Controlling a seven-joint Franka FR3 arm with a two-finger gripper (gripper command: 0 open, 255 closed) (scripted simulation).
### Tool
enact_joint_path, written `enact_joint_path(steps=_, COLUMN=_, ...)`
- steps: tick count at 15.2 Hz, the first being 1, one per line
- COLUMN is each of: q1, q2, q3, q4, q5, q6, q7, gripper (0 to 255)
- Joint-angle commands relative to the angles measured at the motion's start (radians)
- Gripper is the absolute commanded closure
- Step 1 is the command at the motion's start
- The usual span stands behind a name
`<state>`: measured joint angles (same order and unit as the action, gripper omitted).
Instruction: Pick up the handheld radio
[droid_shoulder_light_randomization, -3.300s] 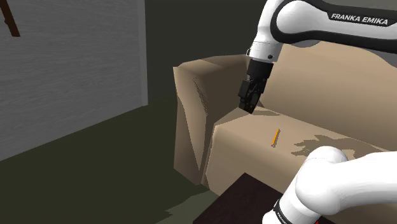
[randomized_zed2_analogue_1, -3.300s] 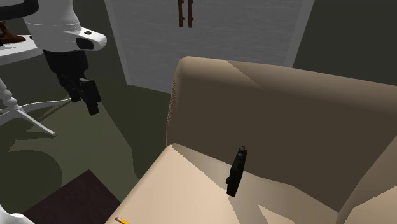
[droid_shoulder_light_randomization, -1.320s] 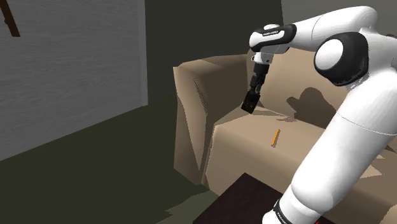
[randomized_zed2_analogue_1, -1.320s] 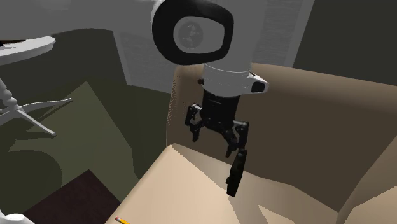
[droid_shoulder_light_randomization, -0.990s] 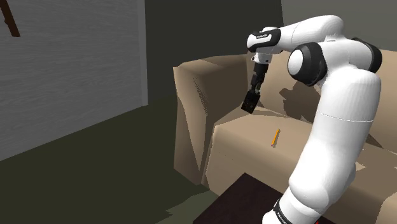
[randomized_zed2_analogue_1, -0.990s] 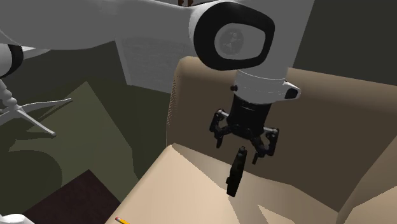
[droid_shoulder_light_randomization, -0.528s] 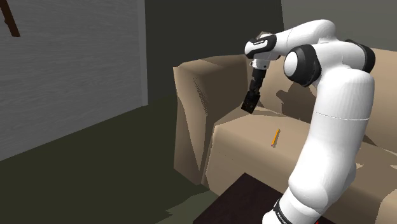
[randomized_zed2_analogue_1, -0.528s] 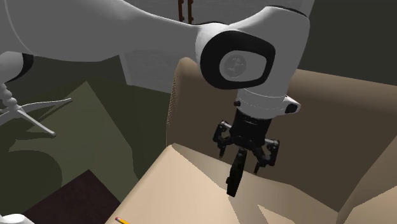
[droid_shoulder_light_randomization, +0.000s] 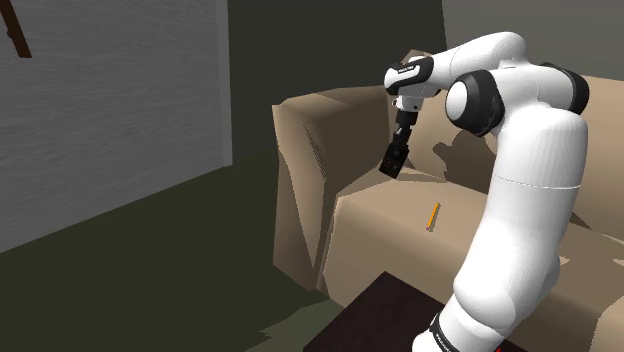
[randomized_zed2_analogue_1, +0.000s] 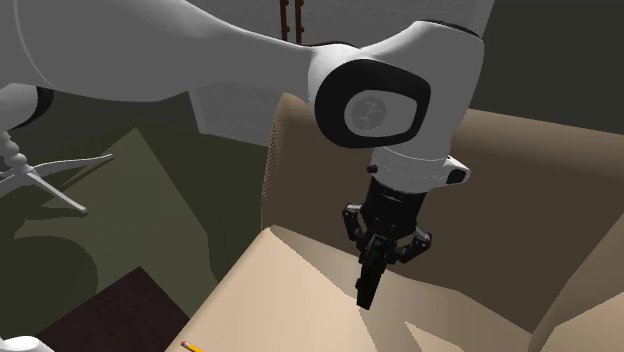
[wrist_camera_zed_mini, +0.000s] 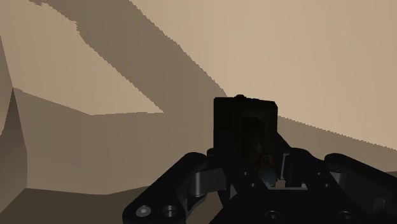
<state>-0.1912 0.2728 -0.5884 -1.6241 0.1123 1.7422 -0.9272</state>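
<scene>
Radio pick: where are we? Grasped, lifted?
Done: the gripper is down over the upper end of the black handheld radio, which stands near the armrest of the sofa. In hand: the fingers look closed on it in the second exterior and wrist views. Left: the lift, since the radio's lower end rests on the seat.

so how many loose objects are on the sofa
2. The black handheld radio stands near the armrest; the orange pencil lies on the seat cushion nearer its front edge. Others may be hidden behind the arm.
</scene>
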Motion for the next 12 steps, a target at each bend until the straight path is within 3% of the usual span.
enact_joint_path(steps=1, q1=0.000, q2=0.001, q3=0.000, q4=-0.001, q5=0.000, q6=0.000, q7=0.000, gripper=255)
enact_joint_path(steps=4, q1=-0.001, q2=0.001, q3=0.000, q4=0.000, q5=0.000, q6=-0.001, q7=-0.001, gripper=255)
enact_joint_path(steps=12, q1=-0.007, q2=-0.004, q3=-0.004, q4=0.103, q5=-0.004, q6=-0.107, q7=0.000, gripper=255)
